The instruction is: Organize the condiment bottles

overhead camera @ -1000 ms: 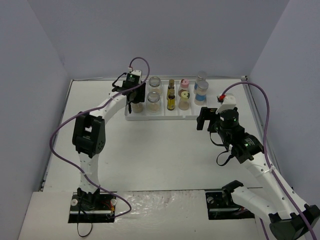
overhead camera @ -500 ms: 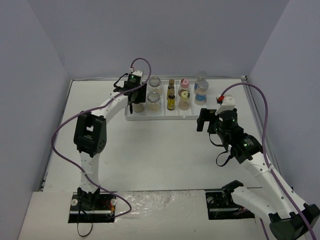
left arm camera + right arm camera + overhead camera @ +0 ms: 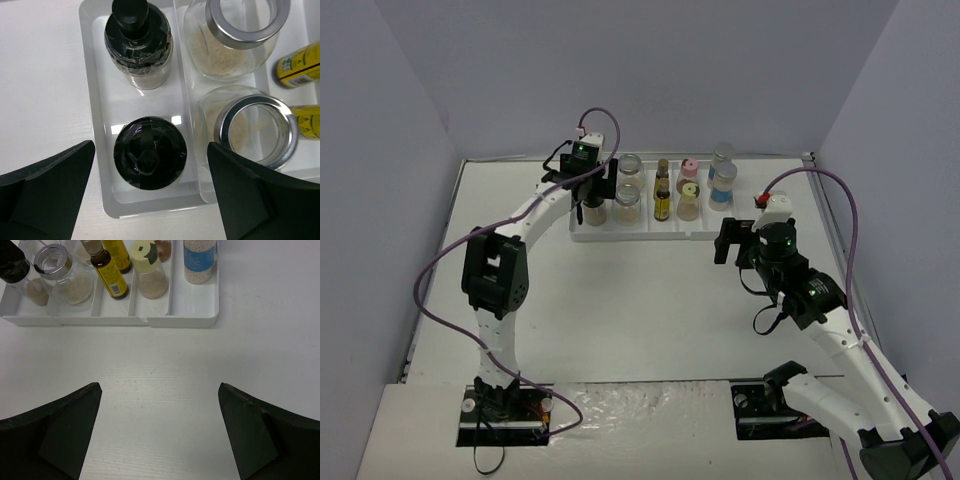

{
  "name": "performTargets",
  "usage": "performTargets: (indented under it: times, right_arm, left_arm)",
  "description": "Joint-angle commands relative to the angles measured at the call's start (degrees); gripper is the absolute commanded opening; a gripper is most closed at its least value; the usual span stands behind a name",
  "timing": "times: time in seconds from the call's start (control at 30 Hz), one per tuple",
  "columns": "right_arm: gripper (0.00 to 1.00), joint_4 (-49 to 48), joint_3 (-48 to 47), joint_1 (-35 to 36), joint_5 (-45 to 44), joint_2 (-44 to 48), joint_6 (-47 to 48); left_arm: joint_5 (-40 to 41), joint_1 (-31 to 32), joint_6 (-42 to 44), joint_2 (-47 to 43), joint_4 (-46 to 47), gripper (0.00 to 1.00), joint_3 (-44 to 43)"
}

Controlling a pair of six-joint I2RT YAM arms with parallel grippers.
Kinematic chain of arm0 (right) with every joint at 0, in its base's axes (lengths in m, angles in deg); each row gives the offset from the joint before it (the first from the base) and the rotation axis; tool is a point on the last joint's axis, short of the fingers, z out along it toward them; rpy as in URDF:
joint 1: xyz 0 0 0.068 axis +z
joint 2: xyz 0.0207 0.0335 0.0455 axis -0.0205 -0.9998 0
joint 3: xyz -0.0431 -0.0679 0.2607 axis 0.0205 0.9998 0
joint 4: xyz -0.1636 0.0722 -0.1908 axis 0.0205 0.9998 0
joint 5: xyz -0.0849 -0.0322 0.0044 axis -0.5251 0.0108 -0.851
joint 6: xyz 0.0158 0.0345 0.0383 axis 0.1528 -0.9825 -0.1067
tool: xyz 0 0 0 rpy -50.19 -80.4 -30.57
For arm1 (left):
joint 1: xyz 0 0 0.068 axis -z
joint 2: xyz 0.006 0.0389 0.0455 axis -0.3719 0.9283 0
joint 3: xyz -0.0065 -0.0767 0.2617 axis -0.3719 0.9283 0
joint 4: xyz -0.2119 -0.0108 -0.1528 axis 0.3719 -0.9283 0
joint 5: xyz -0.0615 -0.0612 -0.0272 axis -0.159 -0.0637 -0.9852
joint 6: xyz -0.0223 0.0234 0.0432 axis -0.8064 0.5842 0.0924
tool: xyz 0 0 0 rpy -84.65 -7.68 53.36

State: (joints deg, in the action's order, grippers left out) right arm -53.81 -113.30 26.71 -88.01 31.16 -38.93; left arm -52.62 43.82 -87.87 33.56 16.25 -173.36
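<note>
A white table [image 3: 620, 300] between plain grey walls, with the condiment bottles [image 3: 662, 190] all standing in a divided white tray [image 3: 185, 320] at its far side.
The left gripper [image 3: 150, 170] hangs over the tray's left-end compartment, its fingers wide apart on either side of the near black-capped bottle [image 3: 150, 152] and touching nothing. The right gripper [image 3: 160, 405] hovers over bare table just short of the tray, its fingers also spread and empty. The powder jars [image 3: 252, 130], the amber bottles [image 3: 109, 275] and the blue-labelled bottle [image 3: 200, 260] look like smooth, stiff glass or clear plastic. They are probably light, slippery at the shoulder and liable to tip. With neighbours packed so close, the cap or neck from above seems the safest place to hold one.
</note>
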Motion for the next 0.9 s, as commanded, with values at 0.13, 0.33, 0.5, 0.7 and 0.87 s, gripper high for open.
performTargets:
  times: [0.13,0.33,0.5,0.7,0.87]
  right_arm:
    - [1.0,-1.79,-2.95,-0.31,-7.43,5.15,0.21]
    - [1.0,-1.52,-2.07,-0.27,-13.44,10.21,0.87]
    - [1.0,-1.47,-0.65,-0.17,-15.91,13.42,1.38]
    - [1.0,-1.29,0.67,-0.14,-16.76,17.2,1.66]
    - [1.0,-0.57,1.15,-0.23,-17.65,20.18,1.95]
  left_arm:
    - [3.89,-0.47,-0.97,-23.45,-0.6,0.96,5.8]
    - [8.72,-1.03,-1.16,-41.87,-4.83,0.97,18.24]
    - [11.97,-1.22,0.88,-57.73,-7.55,0.97,29.15]
    - [16.64,-1.34,2.18,-75.15,-11.07,0.97,39.47]
    - [17.84,-1.34,-0.07,-85.08,-11.7,0.97,48.17]
